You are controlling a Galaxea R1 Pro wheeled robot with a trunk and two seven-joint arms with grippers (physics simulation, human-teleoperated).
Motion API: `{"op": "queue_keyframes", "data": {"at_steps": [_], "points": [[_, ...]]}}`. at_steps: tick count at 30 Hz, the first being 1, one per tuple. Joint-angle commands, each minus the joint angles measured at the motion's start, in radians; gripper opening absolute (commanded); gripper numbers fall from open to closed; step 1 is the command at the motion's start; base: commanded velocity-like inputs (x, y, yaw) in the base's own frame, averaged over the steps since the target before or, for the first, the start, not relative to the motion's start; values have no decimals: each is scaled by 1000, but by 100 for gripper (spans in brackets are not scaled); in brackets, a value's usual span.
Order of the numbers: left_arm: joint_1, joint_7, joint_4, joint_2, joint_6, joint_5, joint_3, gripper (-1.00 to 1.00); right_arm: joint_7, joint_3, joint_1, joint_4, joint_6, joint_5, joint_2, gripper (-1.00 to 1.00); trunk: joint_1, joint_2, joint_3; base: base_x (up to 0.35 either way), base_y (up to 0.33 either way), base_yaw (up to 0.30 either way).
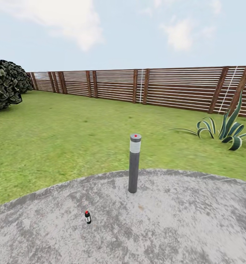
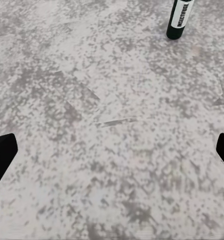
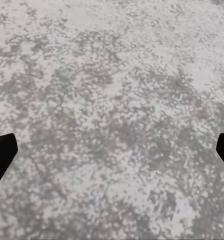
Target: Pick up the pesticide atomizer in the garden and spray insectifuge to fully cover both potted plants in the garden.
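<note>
Apparently both hands, left hand [image 2: 112, 150] and right hand [image 3: 112, 150], are hanging spread wide and empty, since the pesticide atomizer [image 1: 88, 217] is standing upright on the patio [image 1: 181, 227] at seven o'clock from the lamp post [image 1: 134, 163].

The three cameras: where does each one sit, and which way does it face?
Head view: from the robot's head, forward and down at the patio, lamp post, pesticide atomizer, lawn, fence.
Left wrist view: near the left gripper, down at paving; open fingertips show.
Right wrist view: same for the right gripper.
Head and left wrist views share the atomizer.
</note>
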Motion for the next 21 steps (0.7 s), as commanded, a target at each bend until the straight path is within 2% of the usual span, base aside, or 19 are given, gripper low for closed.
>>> {"op": "queue_keyframes", "data": {"at_steps": [1,6,21], "points": [[-1,1,1,0,-3,0,1,100,-4,-3,0,1,-2,8,0,100,0,0,-1,94,0,13],[-1,1,1,0,-3,1,1,100,-4,-2,-1,2,-3,8,0,100,0,0,-1,24,0,201],[-1,3,1,1,-3,1,1,100,-5,-1,-1,4,-2,8,0,100,0,0,-1,1,0,275]]}}
